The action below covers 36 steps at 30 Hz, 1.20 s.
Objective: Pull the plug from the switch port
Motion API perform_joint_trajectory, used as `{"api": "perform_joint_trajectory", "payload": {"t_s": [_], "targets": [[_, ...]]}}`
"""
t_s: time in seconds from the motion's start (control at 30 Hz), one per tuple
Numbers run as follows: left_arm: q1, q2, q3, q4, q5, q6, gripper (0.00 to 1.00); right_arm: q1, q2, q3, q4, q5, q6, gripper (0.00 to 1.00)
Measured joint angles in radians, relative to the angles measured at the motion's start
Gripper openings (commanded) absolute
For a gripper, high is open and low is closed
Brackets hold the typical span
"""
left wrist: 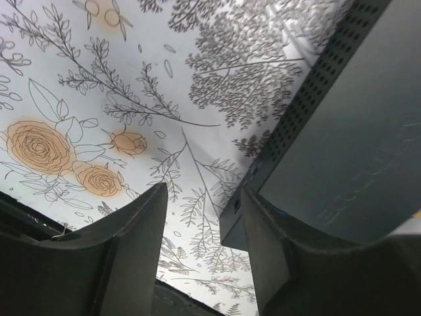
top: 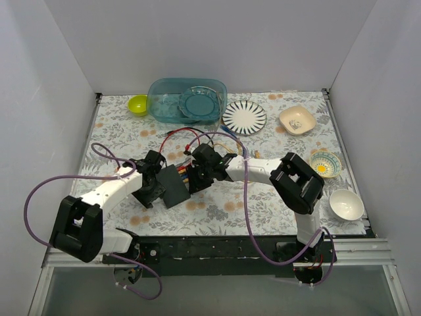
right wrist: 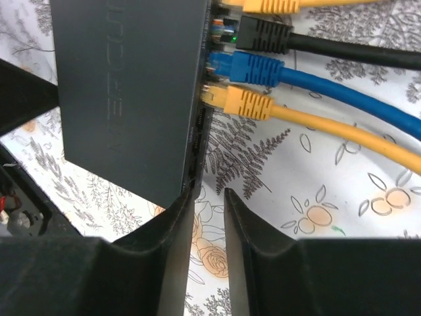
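Observation:
The switch (top: pixel 175 187) is a flat black box lying on the flowered cloth between my two grippers. My left gripper (top: pixel 150 179) is at its left end. In the left wrist view the left gripper (left wrist: pixel 200 201) is open and empty, with the switch (left wrist: pixel 355 145) beside its right finger. My right gripper (top: pixel 200 172) is at the socket edge. In the right wrist view the switch (right wrist: pixel 125 92) has a yellow plug (right wrist: pixel 242 103), a blue plug (right wrist: pixel 248 67) and a black plug (right wrist: pixel 263 34) in its ports. The right gripper (right wrist: pixel 208 197) is open by a narrow gap, empty, below the plugs.
Cables (top: pixel 187 135) run from the switch toward the back. A teal tub (top: pixel 187 100), a yellow-green bowl (top: pixel 137 104), a striped plate (top: pixel 244 117) and a beige dish (top: pixel 296 120) stand at the back. A patterned bowl (top: pixel 324 163) and a white bowl (top: pixel 346 204) sit at the right.

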Motion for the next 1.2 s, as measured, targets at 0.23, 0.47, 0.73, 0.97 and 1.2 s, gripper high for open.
{"api": "perform_joint_trajectory", "payload": {"t_s": [0.23,0.47,0.73,0.97,1.2], "targets": [[0.000,-0.061,0.080,-0.006,-0.051,0.004,0.56,-0.021,-0.077,0.043,-0.083,0.131,-0.033,0.42],[-0.001,-0.164,0.031,0.073,0.043,0.018,0.40,-0.141,0.048,0.405,-0.099,0.153,-0.055,0.35],[-0.073,-0.168,-0.110,0.194,0.271,0.094,0.29,-0.188,0.342,0.664,-0.121,0.092,-0.028,0.33],[-0.129,-0.137,-0.116,0.264,0.383,0.161,0.28,-0.190,0.459,0.717,-0.196,0.060,-0.020,0.32],[-0.129,-0.026,-0.142,0.306,0.443,0.191,0.30,-0.191,0.268,0.406,-0.136,0.086,-0.026,0.31]]}}
